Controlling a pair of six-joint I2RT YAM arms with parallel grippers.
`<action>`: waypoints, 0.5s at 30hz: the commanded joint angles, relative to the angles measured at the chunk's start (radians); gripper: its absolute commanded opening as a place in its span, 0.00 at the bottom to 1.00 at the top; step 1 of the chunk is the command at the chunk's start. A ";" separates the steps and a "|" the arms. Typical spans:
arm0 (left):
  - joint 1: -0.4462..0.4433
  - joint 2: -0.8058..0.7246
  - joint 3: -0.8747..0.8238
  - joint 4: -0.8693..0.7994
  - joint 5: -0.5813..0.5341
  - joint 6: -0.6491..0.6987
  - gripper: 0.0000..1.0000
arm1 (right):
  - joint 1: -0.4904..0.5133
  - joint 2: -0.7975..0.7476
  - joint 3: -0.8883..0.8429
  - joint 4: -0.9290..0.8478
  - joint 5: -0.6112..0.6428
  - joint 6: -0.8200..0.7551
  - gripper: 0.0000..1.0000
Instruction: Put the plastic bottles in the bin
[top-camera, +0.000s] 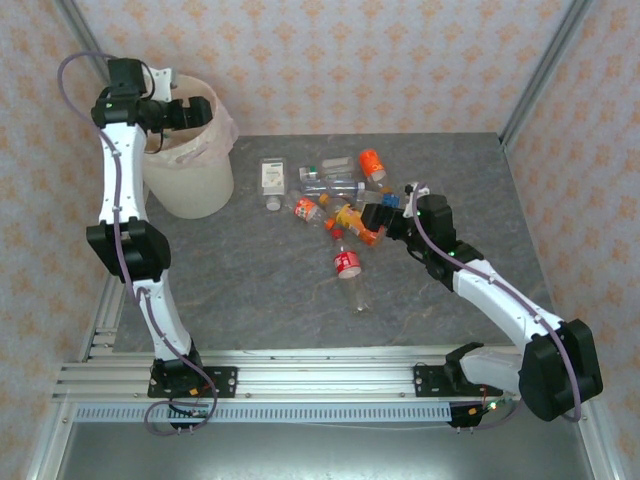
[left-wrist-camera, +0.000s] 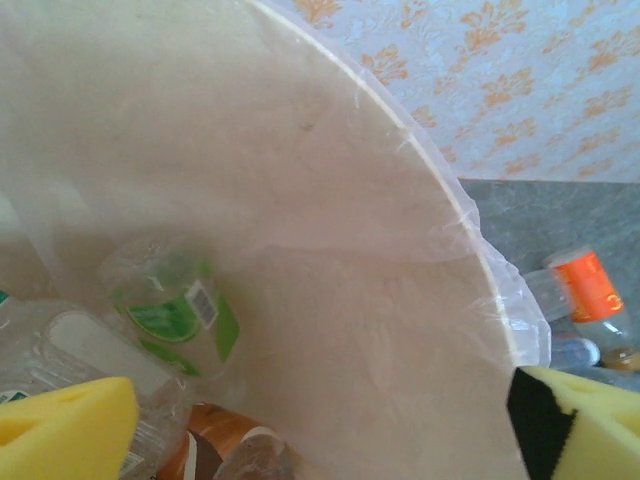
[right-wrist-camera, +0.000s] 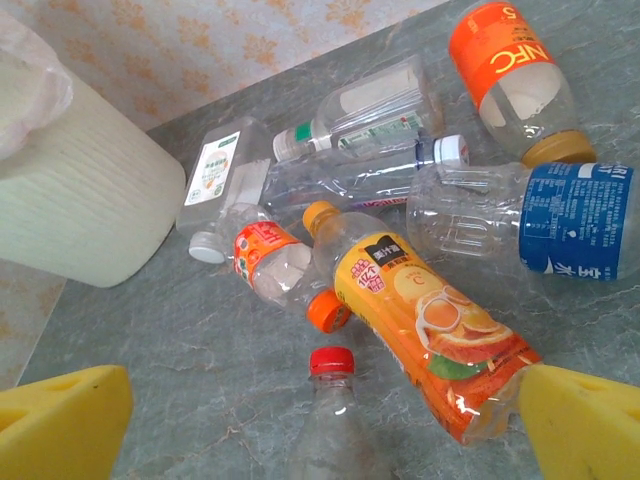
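The cream bin (top-camera: 190, 170) with its pinkish liner stands at the back left. My left gripper (top-camera: 195, 110) hovers over its mouth, open and empty. In the left wrist view the left gripper (left-wrist-camera: 320, 445) looks down past the bin rim (left-wrist-camera: 470, 225) at a green-label bottle (left-wrist-camera: 175, 315) and a brown-label one (left-wrist-camera: 210, 445) lying inside. Several plastic bottles (top-camera: 335, 195) lie in a heap mid-table. My right gripper (top-camera: 372, 218) is open just above them. Under the right gripper (right-wrist-camera: 325, 440), a red-capped clear bottle (right-wrist-camera: 335, 425) lies between the pads, beside an orange-juice bottle (right-wrist-camera: 430, 330).
Around the heap lie a blue-label bottle (right-wrist-camera: 545, 215), an orange NFC bottle (right-wrist-camera: 505, 70), a white-label bottle (right-wrist-camera: 220, 170) and a small orange-capped one (right-wrist-camera: 275, 265). The bin wall (right-wrist-camera: 80, 190) rises at the left. Bare grey tabletop (top-camera: 250, 290) spreads in front. Metal posts and papered walls enclose the table.
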 joint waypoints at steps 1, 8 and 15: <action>-0.060 -0.091 0.025 0.042 -0.136 -0.039 1.00 | 0.007 0.000 0.003 -0.061 -0.008 -0.028 0.99; -0.122 -0.148 0.021 0.113 -0.349 -0.163 1.00 | 0.044 0.010 -0.008 -0.188 -0.006 -0.080 0.99; -0.246 -0.276 -0.108 0.184 -0.536 -0.264 1.00 | 0.191 0.074 -0.019 -0.260 0.081 -0.104 1.00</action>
